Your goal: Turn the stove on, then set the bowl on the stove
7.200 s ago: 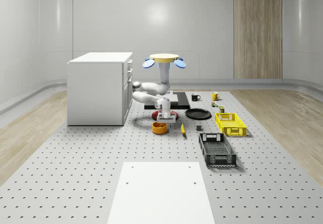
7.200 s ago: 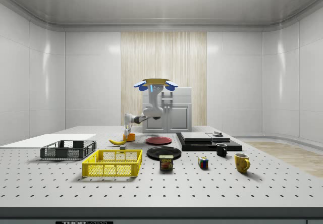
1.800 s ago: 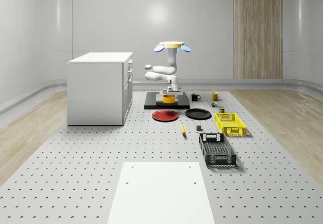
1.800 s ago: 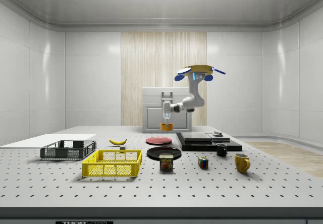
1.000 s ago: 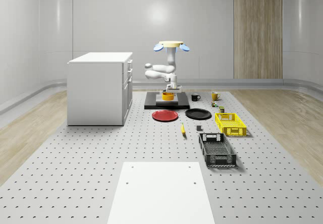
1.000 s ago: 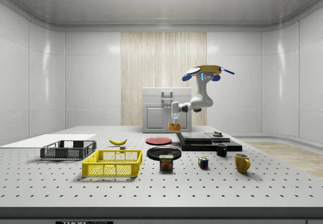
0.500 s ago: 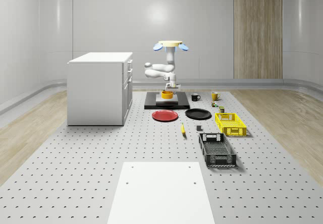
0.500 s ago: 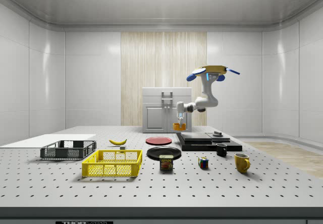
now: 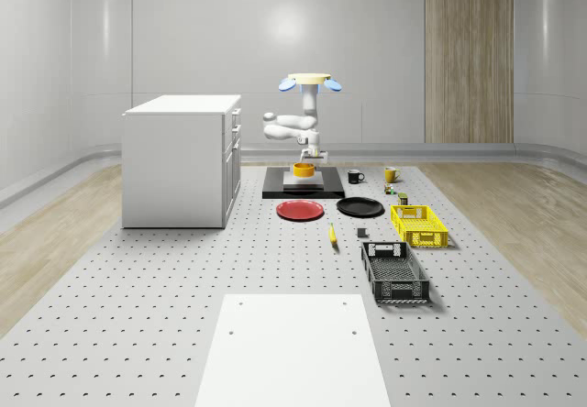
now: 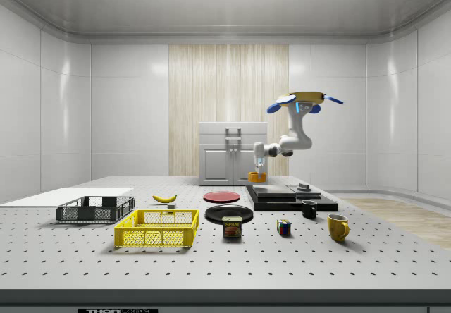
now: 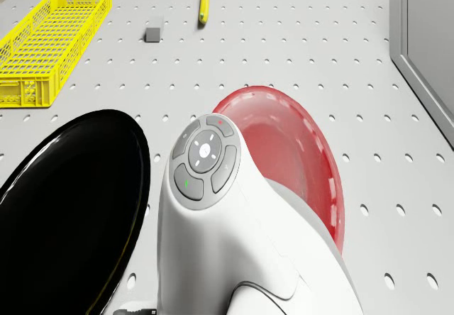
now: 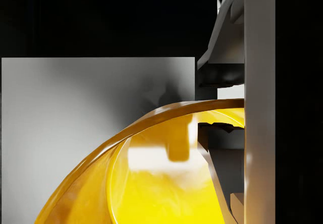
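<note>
Bowl rim clamped in gripper, above stove, drone hovering overhead

"SPAM" on the can

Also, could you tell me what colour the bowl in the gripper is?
The bowl is yellow-orange; the wrist view shows it best.
</note>
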Motion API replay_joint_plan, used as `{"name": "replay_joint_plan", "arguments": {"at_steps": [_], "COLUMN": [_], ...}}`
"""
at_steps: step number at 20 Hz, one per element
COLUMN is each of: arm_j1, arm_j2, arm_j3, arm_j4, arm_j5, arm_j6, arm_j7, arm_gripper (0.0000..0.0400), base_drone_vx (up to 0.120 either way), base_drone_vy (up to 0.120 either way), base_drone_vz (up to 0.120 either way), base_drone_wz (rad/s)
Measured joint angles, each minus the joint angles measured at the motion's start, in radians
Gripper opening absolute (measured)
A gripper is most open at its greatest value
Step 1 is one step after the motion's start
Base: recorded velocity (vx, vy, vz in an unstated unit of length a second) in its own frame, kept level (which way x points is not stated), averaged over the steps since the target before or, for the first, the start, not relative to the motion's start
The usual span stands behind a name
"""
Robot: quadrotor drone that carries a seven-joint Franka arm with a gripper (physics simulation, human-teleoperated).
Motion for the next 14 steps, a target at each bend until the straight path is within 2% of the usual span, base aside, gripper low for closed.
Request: {"name": "replay_joint_plan", "arguments": {"at_steps": [4, 7, 11, 14], "arm_j1": [0.0, 0.0, 0.0, -0.001], "arm_j2": [0.0, 0.0, 0.0, -0.001], "arm_j3": [0.0, 0.0, 0.0, -0.009], "arm_j4": [0.0, 0.0, 0.0, 0.002], "arm_j5": [0.0, 0.0, 0.0, -0.008], "arm_j6": [0.0, 0.0, 0.0, 0.004], "arm_j7": [0.0, 0.0, 0.0, 0.0], "arm_gripper": [0.01, 0.01, 0.01, 0.01], "base_drone_vx": [-0.12, -0.12, -0.12, -0.027], "base_drone_vy": [0.0, -0.08, 0.0, 0.0], "base_drone_vz": [0.0, 0.0, 0.0, 0.0], "base_drone_wz": [0.0, 0.0, 0.0, 0.0]}}
